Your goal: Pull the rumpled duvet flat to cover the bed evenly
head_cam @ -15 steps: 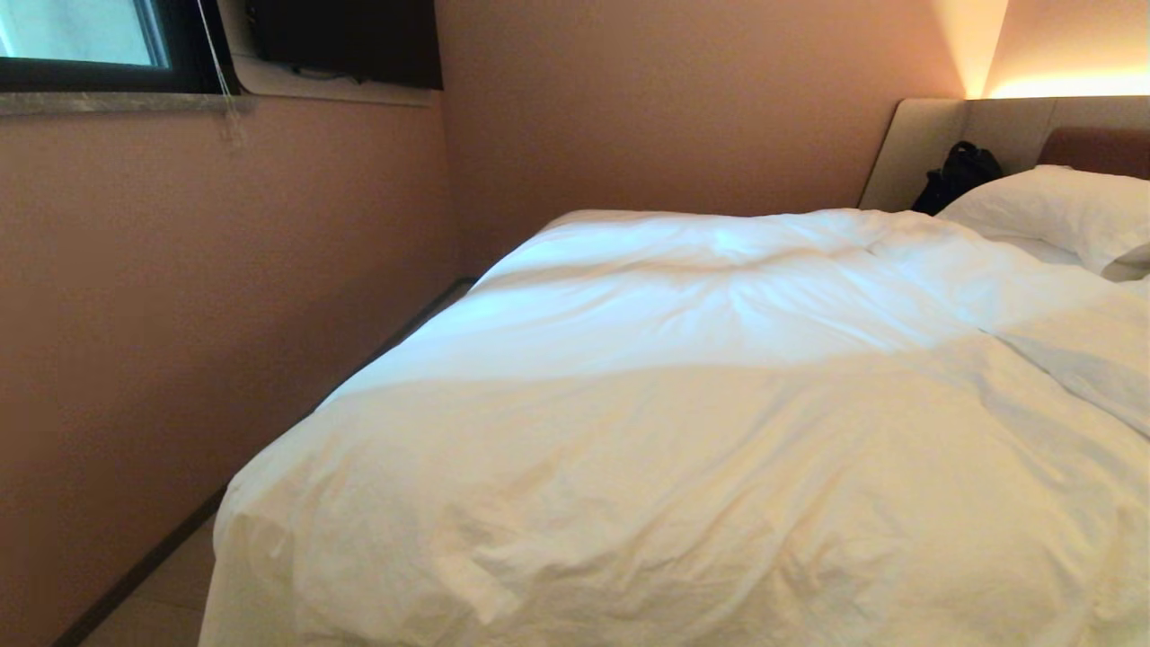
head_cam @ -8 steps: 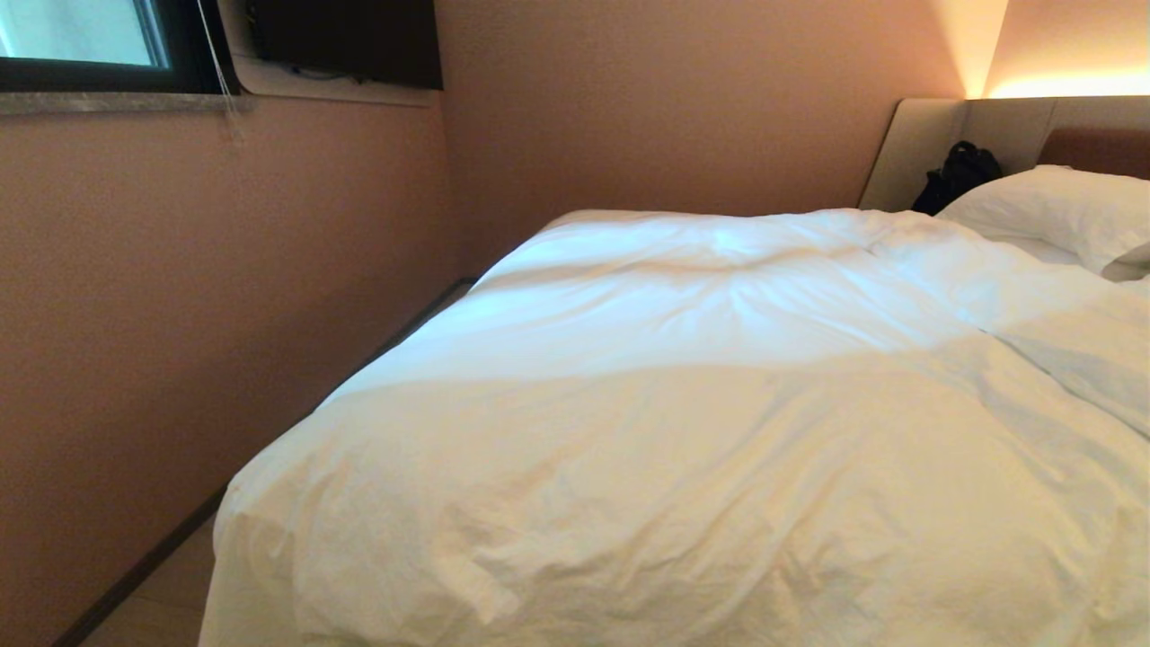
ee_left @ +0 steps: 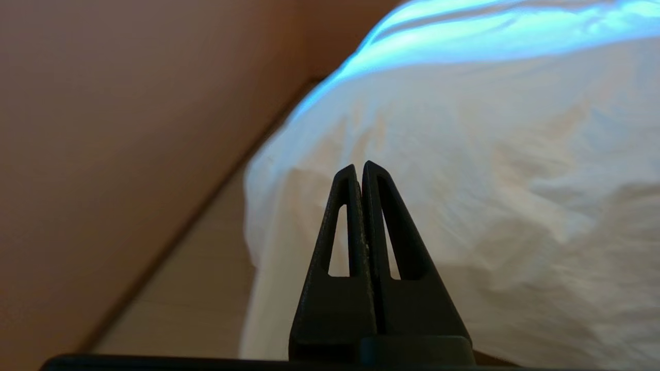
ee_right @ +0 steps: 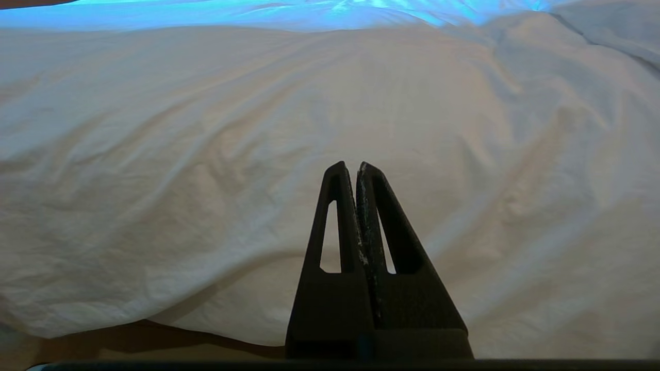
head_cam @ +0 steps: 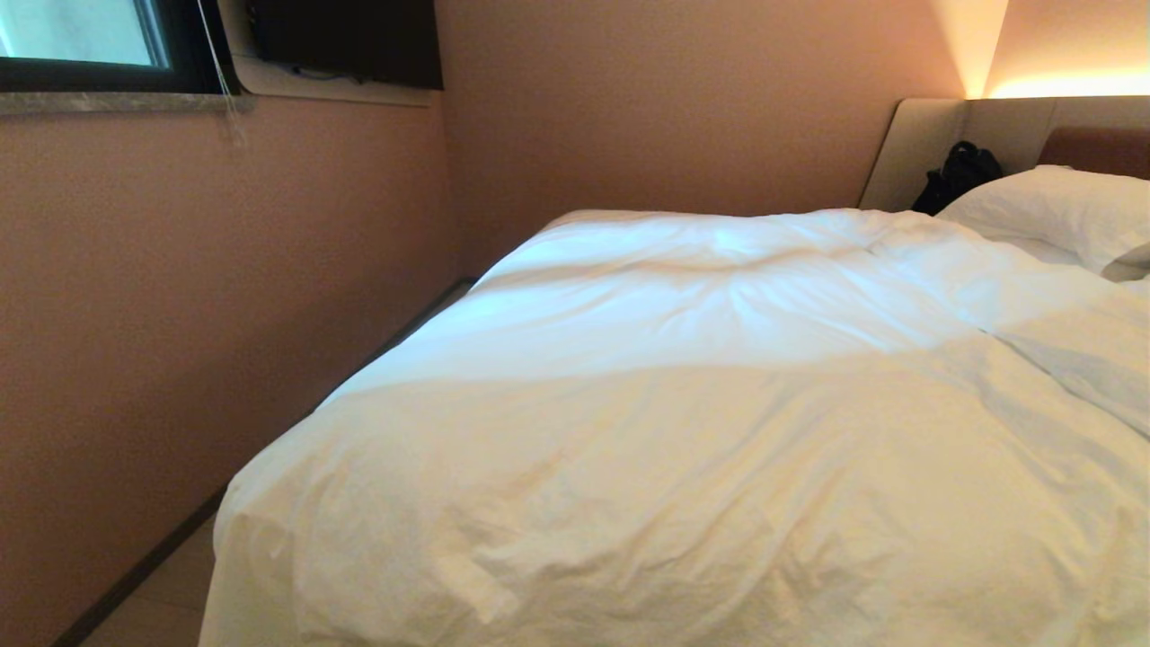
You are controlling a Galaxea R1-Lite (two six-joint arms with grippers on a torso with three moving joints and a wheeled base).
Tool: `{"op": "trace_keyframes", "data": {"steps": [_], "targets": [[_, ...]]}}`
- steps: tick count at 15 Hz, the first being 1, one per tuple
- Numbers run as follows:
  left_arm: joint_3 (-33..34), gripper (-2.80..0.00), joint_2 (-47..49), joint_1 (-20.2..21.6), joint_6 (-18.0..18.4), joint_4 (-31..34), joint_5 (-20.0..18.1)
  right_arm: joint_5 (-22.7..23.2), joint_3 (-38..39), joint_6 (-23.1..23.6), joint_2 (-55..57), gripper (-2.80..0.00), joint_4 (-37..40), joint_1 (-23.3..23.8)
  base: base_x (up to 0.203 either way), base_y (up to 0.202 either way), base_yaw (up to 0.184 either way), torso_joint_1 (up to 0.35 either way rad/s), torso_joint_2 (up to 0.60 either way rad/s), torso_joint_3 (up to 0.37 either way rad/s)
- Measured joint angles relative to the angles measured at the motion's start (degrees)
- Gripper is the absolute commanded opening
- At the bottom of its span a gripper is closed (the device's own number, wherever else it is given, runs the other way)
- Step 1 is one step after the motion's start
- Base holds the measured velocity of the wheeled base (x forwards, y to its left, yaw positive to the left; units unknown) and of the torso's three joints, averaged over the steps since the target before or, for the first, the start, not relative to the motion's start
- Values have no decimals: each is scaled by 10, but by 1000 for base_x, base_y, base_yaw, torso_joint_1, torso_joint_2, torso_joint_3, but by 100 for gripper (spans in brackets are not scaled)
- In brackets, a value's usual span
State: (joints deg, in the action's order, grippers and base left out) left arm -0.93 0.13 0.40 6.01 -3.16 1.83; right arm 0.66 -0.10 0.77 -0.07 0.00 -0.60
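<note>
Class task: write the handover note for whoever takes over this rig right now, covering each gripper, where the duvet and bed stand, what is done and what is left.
Left gripper: shut, empty, off the duvet's near left corner.
Right gripper: shut, empty, facing the duvet's near edge.
Neither arm shows in the head view.
Duvet: spread over most of the bed, hanging over the near edge, creased; a fold runs along its right side below the pillow.
Done: the bulk looks pulled out.
Left: probably smoothing that right-side fold and the wrinkles.
</note>
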Motion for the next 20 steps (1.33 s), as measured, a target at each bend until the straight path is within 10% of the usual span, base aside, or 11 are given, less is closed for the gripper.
{"op": "trace_keyframes", "data": {"steps": [20], "targets": [[5, -280, 0, -1, -43, 46, -24, 0, 0, 0, 0, -280, 0, 0, 0, 0, 0, 0, 0, 0]]}}
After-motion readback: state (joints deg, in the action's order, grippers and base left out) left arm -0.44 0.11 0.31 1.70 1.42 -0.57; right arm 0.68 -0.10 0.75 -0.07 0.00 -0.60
